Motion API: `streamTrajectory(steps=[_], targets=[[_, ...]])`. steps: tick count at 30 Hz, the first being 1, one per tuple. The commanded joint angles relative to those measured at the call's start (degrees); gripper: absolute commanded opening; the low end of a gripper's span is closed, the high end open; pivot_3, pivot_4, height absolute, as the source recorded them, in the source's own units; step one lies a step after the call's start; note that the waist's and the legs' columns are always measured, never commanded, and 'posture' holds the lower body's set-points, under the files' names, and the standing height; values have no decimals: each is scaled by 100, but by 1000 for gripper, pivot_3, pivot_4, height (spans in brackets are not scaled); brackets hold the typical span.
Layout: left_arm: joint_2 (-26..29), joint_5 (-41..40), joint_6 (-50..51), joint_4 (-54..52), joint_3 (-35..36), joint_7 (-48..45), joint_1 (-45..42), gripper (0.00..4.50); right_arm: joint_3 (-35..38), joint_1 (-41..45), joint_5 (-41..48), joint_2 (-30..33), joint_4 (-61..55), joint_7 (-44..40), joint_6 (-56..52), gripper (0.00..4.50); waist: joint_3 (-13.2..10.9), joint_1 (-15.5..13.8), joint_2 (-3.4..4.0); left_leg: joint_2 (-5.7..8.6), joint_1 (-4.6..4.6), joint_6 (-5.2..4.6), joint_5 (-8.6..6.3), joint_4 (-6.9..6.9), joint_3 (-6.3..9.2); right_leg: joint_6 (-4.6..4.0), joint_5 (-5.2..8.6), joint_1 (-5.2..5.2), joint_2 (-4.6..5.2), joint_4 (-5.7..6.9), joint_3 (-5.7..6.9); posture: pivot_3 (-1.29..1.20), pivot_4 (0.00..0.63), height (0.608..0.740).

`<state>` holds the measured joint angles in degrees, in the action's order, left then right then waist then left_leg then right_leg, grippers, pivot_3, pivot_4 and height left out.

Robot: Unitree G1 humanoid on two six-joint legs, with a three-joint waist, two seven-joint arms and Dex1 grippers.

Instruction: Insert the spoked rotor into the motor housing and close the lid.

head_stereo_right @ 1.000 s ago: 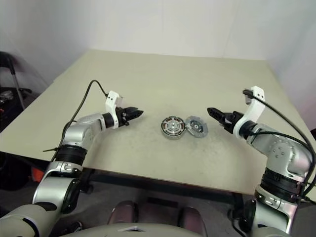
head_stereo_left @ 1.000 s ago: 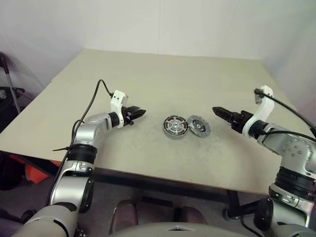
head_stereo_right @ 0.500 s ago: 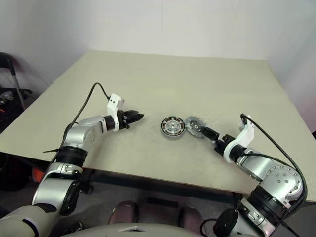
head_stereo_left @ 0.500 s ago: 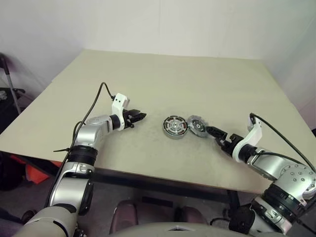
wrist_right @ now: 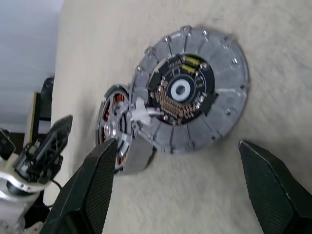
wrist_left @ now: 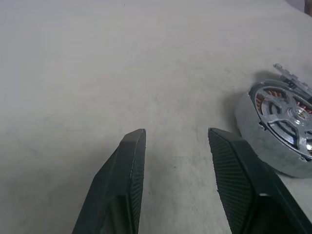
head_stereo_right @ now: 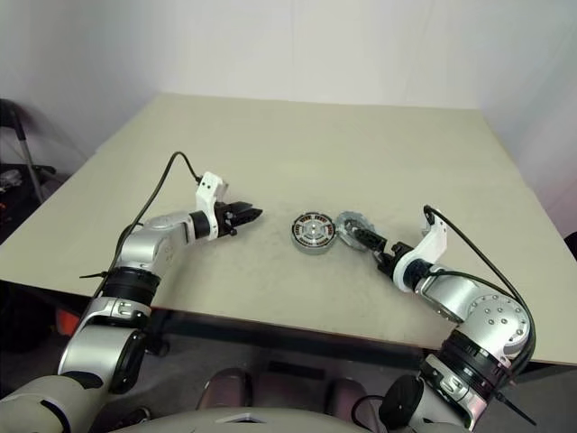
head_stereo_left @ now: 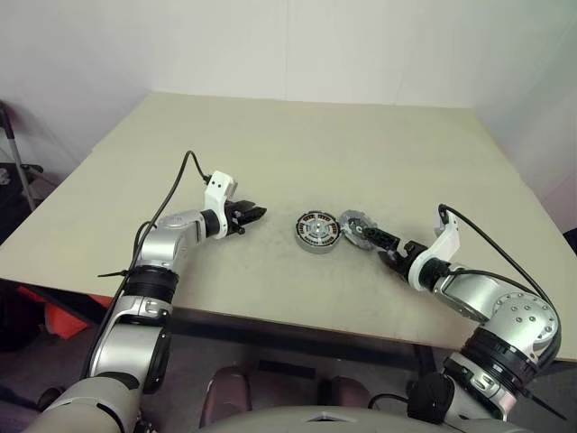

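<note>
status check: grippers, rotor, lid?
Left gripper open, empty, short of motor housing. Right gripper wide open, straddling lid, not closed. Spoked rotor already seated in housing. Nothing in the way.

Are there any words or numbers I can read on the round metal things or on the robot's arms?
No text can be read anywhere.
The lid: its dark middle part carries small yellow and copper-coloured bits, with no writing that can be made out.
The motor housing: bare metal spokes and copper windings, no lettering visible.
The white wrist mounts: plain, no label visible.
</note>
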<state>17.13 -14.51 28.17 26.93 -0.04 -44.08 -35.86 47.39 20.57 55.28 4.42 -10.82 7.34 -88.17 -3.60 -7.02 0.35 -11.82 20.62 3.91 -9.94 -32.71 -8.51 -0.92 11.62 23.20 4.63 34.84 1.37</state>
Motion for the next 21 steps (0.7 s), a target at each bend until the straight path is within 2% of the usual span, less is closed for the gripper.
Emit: streamTrajectory(steps=[1,14,21], targets=[[97,6,-96,-137,63,40,-138,2166,-278,122,-232,109,345,-98,402,4470,1,2,-1,0,-2,1,1,0,0,0,0,-2,0,0,0,0,0,740],[160,34,-188,-48,68,97,-212,2166,-795,603,-342,76,1113,-271,1574,4470,1,7,-1,-1,-18,34,21,3,0,1,0,-11,1,-1,-1,0,0,740],[218,63,-221,-11,88,89,-255,2166,-729,482,12,-29,763,72,1312,4470,1,-1,-1,1,-2,29,19,22,0,-21,-14,1,0,-2,1,0,0,740]])
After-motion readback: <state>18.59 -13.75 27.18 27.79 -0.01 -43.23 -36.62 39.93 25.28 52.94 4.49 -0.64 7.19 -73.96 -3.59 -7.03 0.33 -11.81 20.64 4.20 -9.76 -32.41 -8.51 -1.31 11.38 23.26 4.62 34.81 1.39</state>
